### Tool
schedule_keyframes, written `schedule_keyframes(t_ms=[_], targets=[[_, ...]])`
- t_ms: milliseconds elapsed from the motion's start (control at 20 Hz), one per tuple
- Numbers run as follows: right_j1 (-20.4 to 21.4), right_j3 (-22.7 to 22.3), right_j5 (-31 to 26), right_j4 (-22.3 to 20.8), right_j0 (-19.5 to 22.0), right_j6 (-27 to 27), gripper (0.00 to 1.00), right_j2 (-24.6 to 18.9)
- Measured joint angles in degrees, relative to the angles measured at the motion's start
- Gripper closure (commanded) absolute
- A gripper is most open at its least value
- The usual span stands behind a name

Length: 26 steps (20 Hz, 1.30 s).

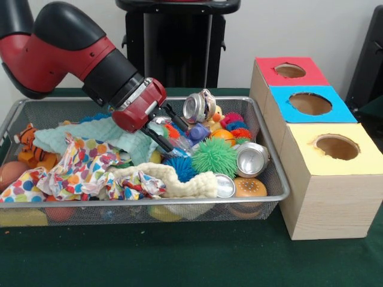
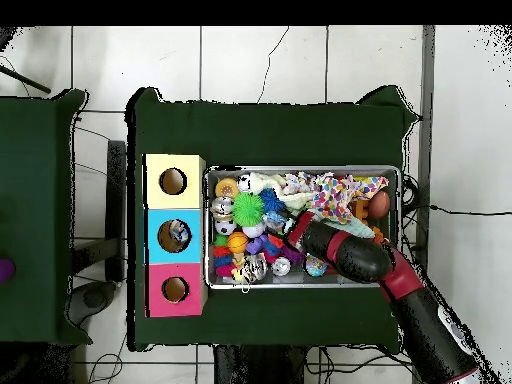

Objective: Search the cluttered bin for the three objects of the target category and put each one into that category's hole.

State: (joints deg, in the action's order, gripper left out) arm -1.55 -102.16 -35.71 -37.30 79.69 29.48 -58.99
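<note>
- A green-covered surface (image 1: 179, 257) is seen under a wire-mesh bin (image 1: 272, 173)
- The claw (image 1: 169, 133) is lowered into the clutter; its grip cannot be told
- Crushed cans (image 1: 199, 106) are found just beside it
- A three-hole box (image 1: 317, 149) is set beside the bin

Green table (image 2: 270, 120) on white tile floor (image 2: 250, 60). Metal bin (image 2: 303, 170) in middle of table, full of toys. Red and black arm (image 2: 385, 275) reaches into bin from bottom right. Green spiky ball (image 2: 248, 208) near bin's left end. Spotty cloth (image 2: 335, 195) along top side. Box (image 2: 175, 235) just left of bin, three holes: yellow top, blue middle, pink bottom. Something sits inside blue hole (image 2: 177, 235).
</note>
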Motion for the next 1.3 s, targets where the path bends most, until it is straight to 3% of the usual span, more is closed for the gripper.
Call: schedule_keyframes(t_ms=[1300], targets=[[-1.4, 0.7, 1.2, -0.7, -0.2, 0.0, 0.00, 0.0]])
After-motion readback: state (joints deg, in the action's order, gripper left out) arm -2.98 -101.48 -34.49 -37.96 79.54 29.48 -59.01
